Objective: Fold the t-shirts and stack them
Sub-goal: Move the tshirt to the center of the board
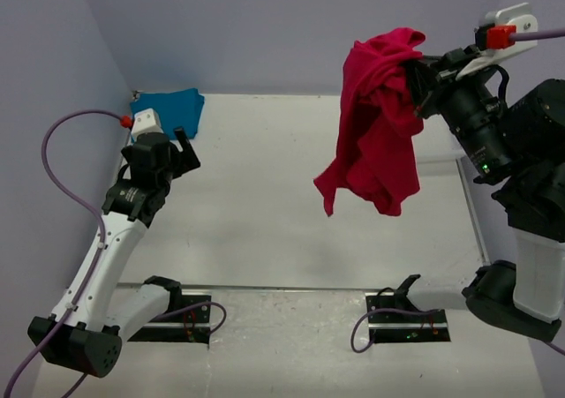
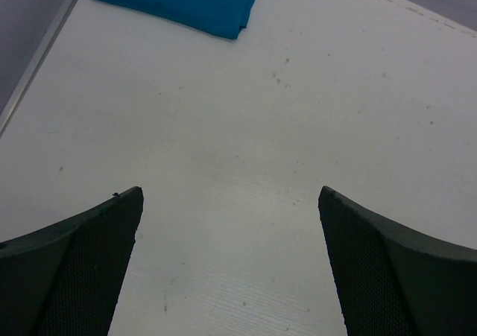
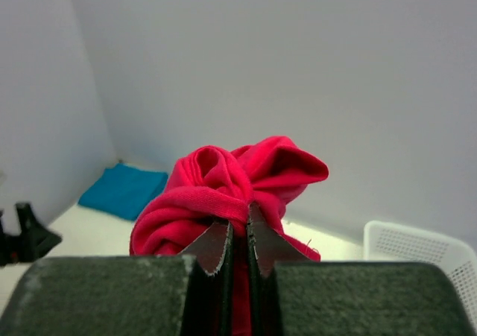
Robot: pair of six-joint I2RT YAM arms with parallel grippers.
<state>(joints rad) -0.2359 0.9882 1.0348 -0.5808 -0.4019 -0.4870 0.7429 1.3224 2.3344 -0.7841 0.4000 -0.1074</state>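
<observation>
1. Two grippers to check. Your right gripper [image 3: 237,235] is clamped tight on a bunched fold of the red t-shirt [image 1: 375,142], its jaws nearly touching.
2. The shirt hangs crumpled from it, lifted off the table [image 1: 265,204].
3. Your left gripper [image 2: 231,202] has its jaws spread wide with nothing between them, above bare table.
4. The teal-blue t-shirt [image 1: 172,111] lies folded flat in the far-left corner, just beyond the left gripper.
5. A white mesh basket [image 3: 421,250] shows to the right in the right wrist view.
</observation>
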